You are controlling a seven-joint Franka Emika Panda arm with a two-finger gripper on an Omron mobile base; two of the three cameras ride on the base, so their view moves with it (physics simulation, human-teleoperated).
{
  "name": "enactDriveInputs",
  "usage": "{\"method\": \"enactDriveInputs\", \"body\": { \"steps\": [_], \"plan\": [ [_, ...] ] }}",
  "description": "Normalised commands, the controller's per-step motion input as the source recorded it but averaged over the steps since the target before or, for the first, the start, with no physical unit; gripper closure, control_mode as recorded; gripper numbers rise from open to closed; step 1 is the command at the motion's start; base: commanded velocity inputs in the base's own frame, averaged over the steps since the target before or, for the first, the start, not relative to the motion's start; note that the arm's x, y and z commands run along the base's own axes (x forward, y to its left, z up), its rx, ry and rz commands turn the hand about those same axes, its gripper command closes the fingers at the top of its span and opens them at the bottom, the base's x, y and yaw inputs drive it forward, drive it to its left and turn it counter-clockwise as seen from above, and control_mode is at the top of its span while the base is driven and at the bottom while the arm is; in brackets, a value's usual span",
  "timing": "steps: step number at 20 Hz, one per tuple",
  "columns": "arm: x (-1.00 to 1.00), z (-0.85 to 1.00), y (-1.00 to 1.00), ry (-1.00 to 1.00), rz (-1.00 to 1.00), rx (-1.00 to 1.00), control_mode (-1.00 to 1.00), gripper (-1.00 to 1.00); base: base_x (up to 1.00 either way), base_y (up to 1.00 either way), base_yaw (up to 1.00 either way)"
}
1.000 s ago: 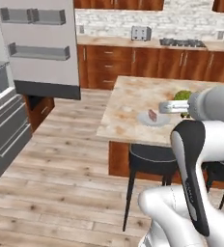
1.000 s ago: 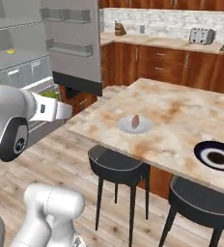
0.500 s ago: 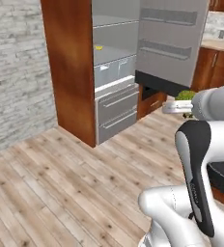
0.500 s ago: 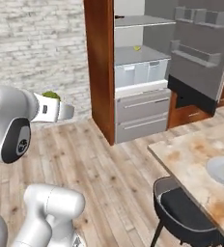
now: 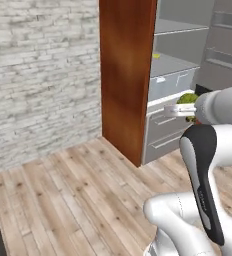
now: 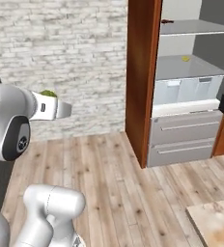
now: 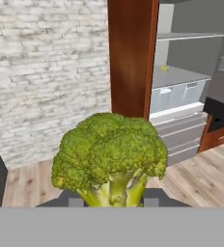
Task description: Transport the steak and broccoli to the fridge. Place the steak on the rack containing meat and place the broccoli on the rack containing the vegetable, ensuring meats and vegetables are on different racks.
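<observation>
The broccoli (image 7: pixel 109 154), a green floret with a pale stem, sits close in the hand view, and my gripper (image 7: pixel 111 198) is shut on its stem. Its green top also peeks past the hand (image 5: pixel 188 98) (image 6: pixel 48 93). Ahead stands the open fridge (image 6: pixel 142 72) with its reddish-brown side panel. The rack containing meat (image 6: pixel 196 28) is the upper grey shelf, with a dark meat piece (image 6: pixel 167 21) at its left end. A small yellow vegetable (image 6: pixel 185 59) (image 7: pixel 165 68) (image 5: pixel 157 56) lies on the lower shelf (image 6: pixel 181 67). The steak is out of view.
Grey drawers (image 6: pixel 181 140) sit under the shelves. The fridge door (image 5: pixel 228 45) with bins hangs open on the right. A pale brick wall (image 5: pixel 43 75) runs left of the fridge, over wood floor (image 6: pixel 114 188). A corner of the island counter (image 6: pixel 215 226) shows at the lower right.
Both base views have swung from the island to face the fridge and wall: the base has moved. The broccoli stays in my shut gripper.
</observation>
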Motion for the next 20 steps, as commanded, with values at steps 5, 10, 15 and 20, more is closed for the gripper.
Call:
{"method": "enactDriveInputs", "body": {
  "steps": [5, 10, 15, 20],
  "plan": [
    [0.00, 0.00, 0.00, 0.00, 0.00, 0.00, 1.00, 1.00, 1.00, -0.19, 0.14],
    [0.00, 0.00, 0.00, 0.00, 0.00, 0.00, 1.00, 1.00, 1.00, -0.21, 0.16],
    [0.00, 0.00, 0.00, 0.00, 0.00, 0.00, 1.00, 1.00, 1.00, -0.19, 0.21],
    [0.00, 0.00, 0.00, 0.00, 0.00, 0.00, 1.00, 1.00, 1.00, -0.44, 0.40]
  ]
}}
